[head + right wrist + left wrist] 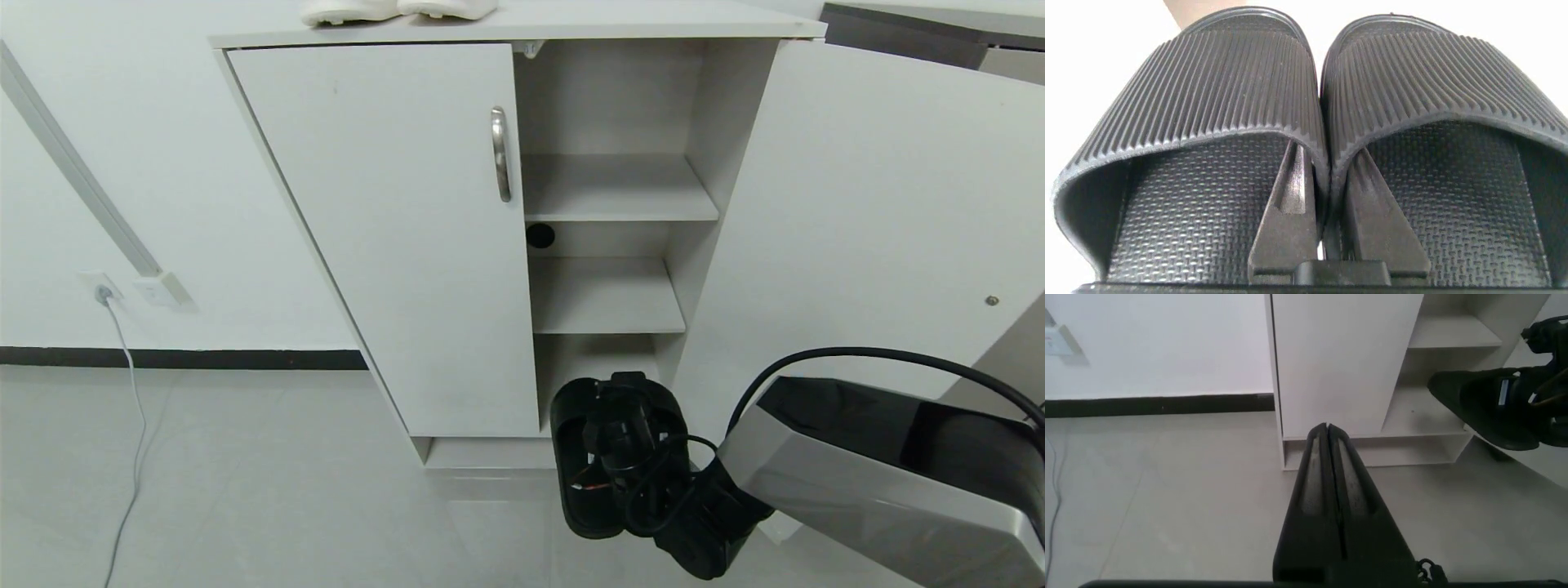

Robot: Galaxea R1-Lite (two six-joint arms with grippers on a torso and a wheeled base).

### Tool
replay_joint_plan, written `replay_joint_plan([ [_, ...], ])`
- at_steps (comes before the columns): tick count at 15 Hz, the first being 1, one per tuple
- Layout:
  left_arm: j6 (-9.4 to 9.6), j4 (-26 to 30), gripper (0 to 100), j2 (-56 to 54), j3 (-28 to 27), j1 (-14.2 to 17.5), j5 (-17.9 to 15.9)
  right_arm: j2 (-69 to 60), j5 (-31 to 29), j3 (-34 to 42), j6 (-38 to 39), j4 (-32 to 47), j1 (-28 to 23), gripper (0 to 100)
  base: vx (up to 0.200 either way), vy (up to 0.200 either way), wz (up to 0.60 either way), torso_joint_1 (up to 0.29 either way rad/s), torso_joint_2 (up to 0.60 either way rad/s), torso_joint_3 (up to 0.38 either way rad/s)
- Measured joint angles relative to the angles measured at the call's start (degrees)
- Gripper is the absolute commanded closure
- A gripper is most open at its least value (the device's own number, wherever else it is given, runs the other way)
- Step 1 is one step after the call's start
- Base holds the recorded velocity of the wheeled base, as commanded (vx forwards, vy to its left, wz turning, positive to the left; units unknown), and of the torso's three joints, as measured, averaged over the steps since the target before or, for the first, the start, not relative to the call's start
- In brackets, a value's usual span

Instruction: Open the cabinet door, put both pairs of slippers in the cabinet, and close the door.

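A pair of black slippers [581, 465] hangs side by side in front of the white cabinet's bottom compartment [600, 359]. My right gripper [624, 437] is shut on the black slippers; in the right wrist view its fingers [1294, 204] sit inside the two shoes and pinch their inner walls together, with the gripper [1328, 159] at the seam. The right door [865, 220] stands open and the left door [392, 229] is closed. White slippers [392, 10] lie on the cabinet top. My left gripper [1327, 437] is shut and empty, low over the floor, left of the cabinet opening and the black slippers [1486, 400].
Two bare shelves [612, 188] [604, 294] sit above the bottom compartment. A metal handle [500, 153] is on the closed door. A wall socket with a cable [102, 290] is at the far left, and open tiled floor [245, 490] lies before the cabinet.
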Motion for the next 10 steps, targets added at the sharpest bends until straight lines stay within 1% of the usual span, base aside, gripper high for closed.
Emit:
replay_joint_plan([
  [3,0.00,0.0,100,0.0,0.0,0.0,0.0,0.8,-1.0,0.1,-3.4,-10.4,-0.3,100,0.000,0.000,0.00,0.000,0.00,0.000],
  [7,0.00,0.0,100,0.0,0.0,0.0,0.0,1.4,-1.7,0.5,-6.0,-14.1,-0.9,100,0.000,0.000,0.00,0.000,0.00,0.000],
  [10,0.00,0.0,100,0.0,0.0,0.0,0.0,1.5,-2.3,1.3,-10.7,-20.5,-1.3,100,0.000,0.000,0.00,0.000,0.00,0.000],
])
